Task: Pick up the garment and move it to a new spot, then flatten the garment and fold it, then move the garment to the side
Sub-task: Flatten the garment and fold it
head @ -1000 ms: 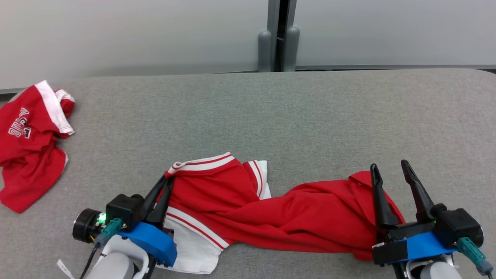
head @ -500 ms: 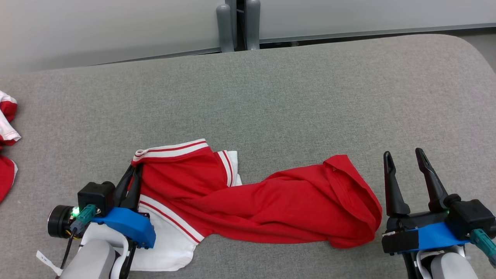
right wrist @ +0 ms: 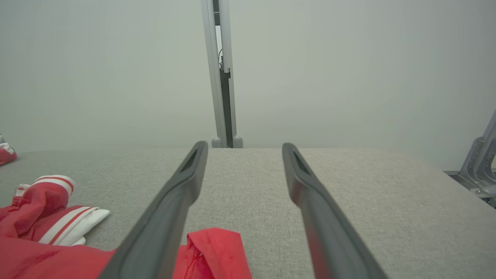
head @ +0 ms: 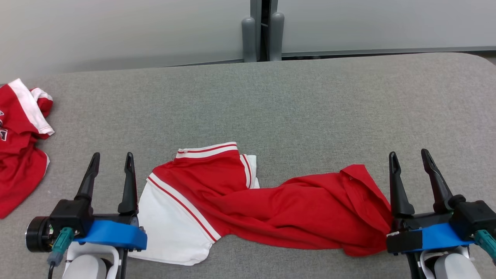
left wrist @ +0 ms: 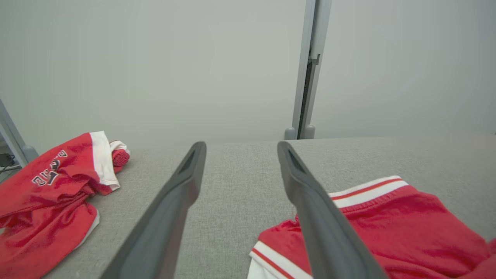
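Lying crumpled on table (head: 310, 100), garment (head: 271, 205) w/ L gripper (head: 112, 155) at its 9 o'clock, R gripper (head: 409, 153) at 3; both spread apart, empty.

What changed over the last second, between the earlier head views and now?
The left gripper let go of the garment: its fingers, earlier closed on the striped edge, now stand open, clear of it on its left. The right gripper stayed open at the garment's right end. The garment still lies stretched and unfolded on the table.
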Available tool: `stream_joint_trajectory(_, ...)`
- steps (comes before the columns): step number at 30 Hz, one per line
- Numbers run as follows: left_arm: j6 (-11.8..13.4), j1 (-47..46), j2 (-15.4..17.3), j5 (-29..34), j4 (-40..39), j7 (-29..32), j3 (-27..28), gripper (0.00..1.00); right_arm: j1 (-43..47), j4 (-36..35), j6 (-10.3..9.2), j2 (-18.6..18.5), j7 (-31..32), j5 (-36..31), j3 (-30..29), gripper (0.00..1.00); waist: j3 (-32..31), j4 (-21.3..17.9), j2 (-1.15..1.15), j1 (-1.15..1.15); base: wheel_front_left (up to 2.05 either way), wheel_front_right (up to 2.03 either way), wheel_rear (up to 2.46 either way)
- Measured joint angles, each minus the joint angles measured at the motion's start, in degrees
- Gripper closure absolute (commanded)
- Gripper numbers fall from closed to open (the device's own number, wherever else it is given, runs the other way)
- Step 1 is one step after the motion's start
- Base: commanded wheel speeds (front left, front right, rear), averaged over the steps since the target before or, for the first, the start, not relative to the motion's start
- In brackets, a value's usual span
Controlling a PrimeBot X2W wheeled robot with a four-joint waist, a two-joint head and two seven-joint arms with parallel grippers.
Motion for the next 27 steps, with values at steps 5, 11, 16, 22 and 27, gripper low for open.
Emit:
stream_joint_trajectory(5, -1.1, 5.2, -2.8, 4.3, -6.1, 0.0, 5.6, 0.00, 0.6, 0.2, 0.00, 0.1, 0.0, -0.1, -0.5, 0.00, -1.1, 1.1, 0.00, 0.00, 0.00, 0.00, 0.00)
stream_joint_trajectory(11, -3.2, 9.6, -5.3, 7.3, -7.8, 0.0, 8.8, 0.00, 1.5, 0.8, 0.00, 0.0, 0.0, -0.1, -1.1, 0.00, -2.1, 1.9, 0.00, -0.01, 0.00, 0.00, 0.00)
stream_joint_trajectory(16, -4.8, 10.3, -6.8, 9.1, -8.0, 0.0, 10.8, 0.00, 1.6, 0.7, 0.00, -0.5, 0.0, -0.2, -1.5, 0.00, -2.8, 2.6, 0.00, -0.01, 0.00, 0.00, 0.00)
stream_joint_trajectory(22, -6.2, 10.3, -7.8, 10.7, -8.5, 0.0, 12.0, 0.00, -0.4, 4.7, 0.00, -3.2, 0.0, -1.7, 2.5, 0.00, -3.3, 2.5, 0.00, -0.01, 0.00, 0.00, 0.00)
stream_joint_trajectory(27, -7.1, 10.3, -8.4, 11.3, -8.5, 0.0, 12.3, 0.00, -4.7, 11.4, 0.00, -5.5, 3.9, -1.7, 7.2, 0.00, -3.1, 2.2, 0.00, -0.01, 0.00, 0.00, 0.00)
